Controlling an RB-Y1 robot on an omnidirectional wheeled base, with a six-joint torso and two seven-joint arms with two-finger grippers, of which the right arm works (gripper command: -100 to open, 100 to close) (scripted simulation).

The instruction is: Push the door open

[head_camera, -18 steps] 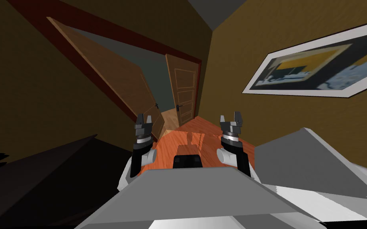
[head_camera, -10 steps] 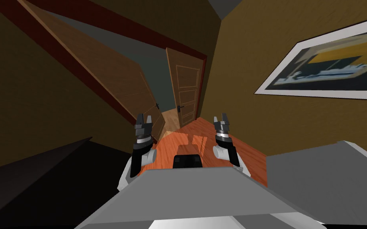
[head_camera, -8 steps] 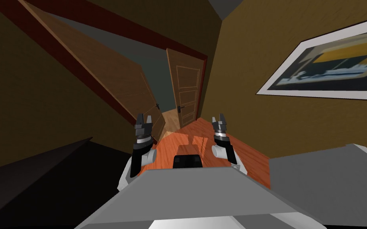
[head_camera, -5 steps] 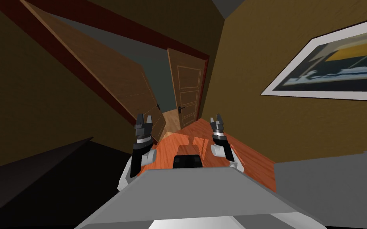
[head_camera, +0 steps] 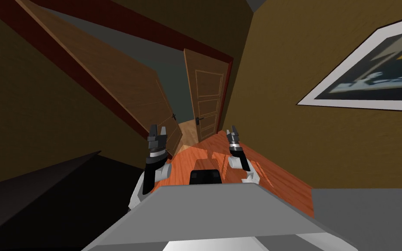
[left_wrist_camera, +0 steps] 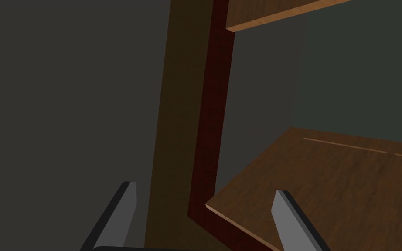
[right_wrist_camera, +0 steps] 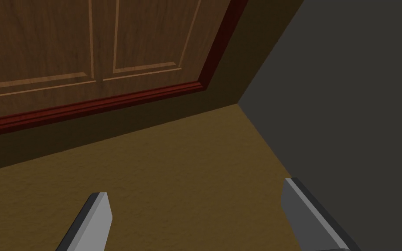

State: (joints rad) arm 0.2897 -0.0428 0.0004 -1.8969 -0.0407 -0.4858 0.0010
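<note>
Left door leaf [head_camera: 148,100] and right door leaf [head_camera: 207,98] ajar; left gripper [head_camera: 157,129], right gripper [head_camera: 233,130] spread empty; pushing wider remains

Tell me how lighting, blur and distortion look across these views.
Head view: the wide lens stretches the left door leaf toward the corner, the framed picture looks smeared, light patches glint on the orange floor. Both wrist views: dim, flat, no glare.
</note>
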